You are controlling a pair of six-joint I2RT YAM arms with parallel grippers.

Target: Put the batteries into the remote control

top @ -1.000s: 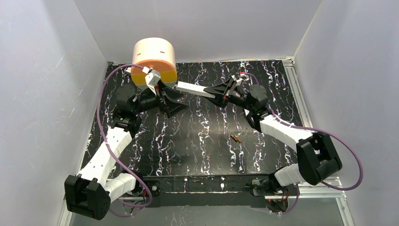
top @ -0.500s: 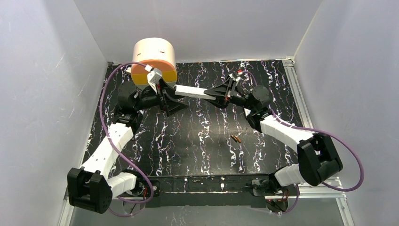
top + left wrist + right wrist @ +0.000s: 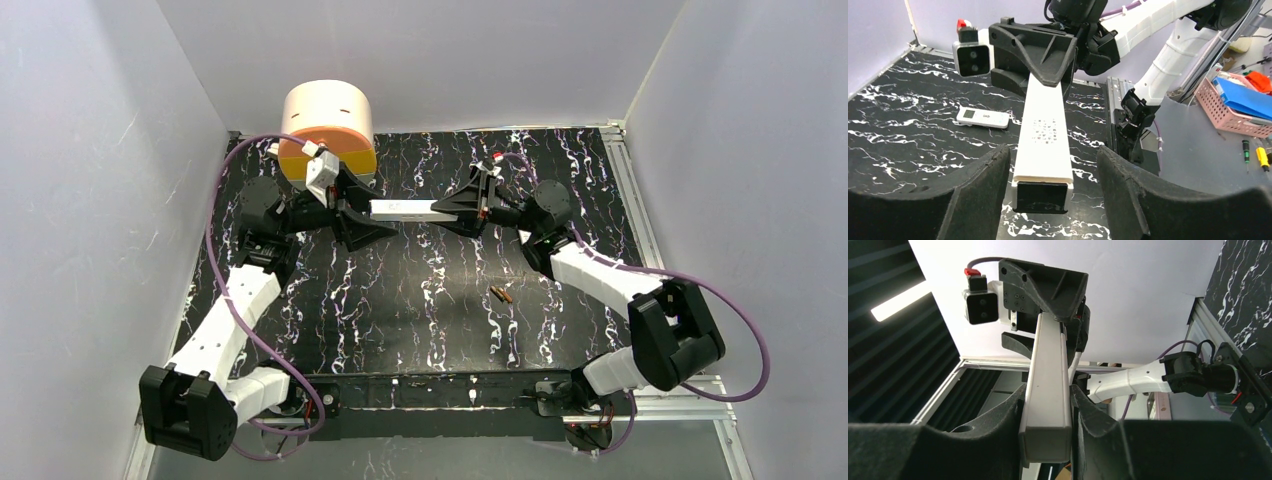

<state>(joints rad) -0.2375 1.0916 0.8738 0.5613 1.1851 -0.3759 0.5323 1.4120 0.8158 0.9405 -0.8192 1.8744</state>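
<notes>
Pale plain walls (image 3: 90,200) on three sides, boxing in a black worktop (image 3: 440,330) veined with white. Glossy by the look of it, so judged slick under small parts.

At the back left corner, a round peach tub (image 3: 325,105) with an orange band, upright.

Above the middle of the worktop, a long white bar (image 3: 405,210), held level in the air. On one end, the right end effector (image 3: 1048,397) clenched tight, pressed against both sides of the bar. Around the other end, the left end effector (image 3: 1053,165) released: fingers (image 3: 973,200) straddling the bar with a gap on either side, gripping nothing.

Left of the bar in the left wrist view, the remote control (image 3: 983,118) flat on the worktop, face up, display window at its left end, untouched. Hard to pick out from overhead, mostly masked by the right arm.

Nearer the front edge and right of centre, the batteries (image 3: 501,295), lying side by side, touching or nearly so, not yet loaded.

Remote control judged light and rigid, with a hard plastic shell. Best pinched across the long edges near the middle, clear of the buttons. Batteries judged light, stiff, smooth and prone to rolling. Best taken across the middle of the barrel, one at a time, with a gentle squeeze.
</notes>
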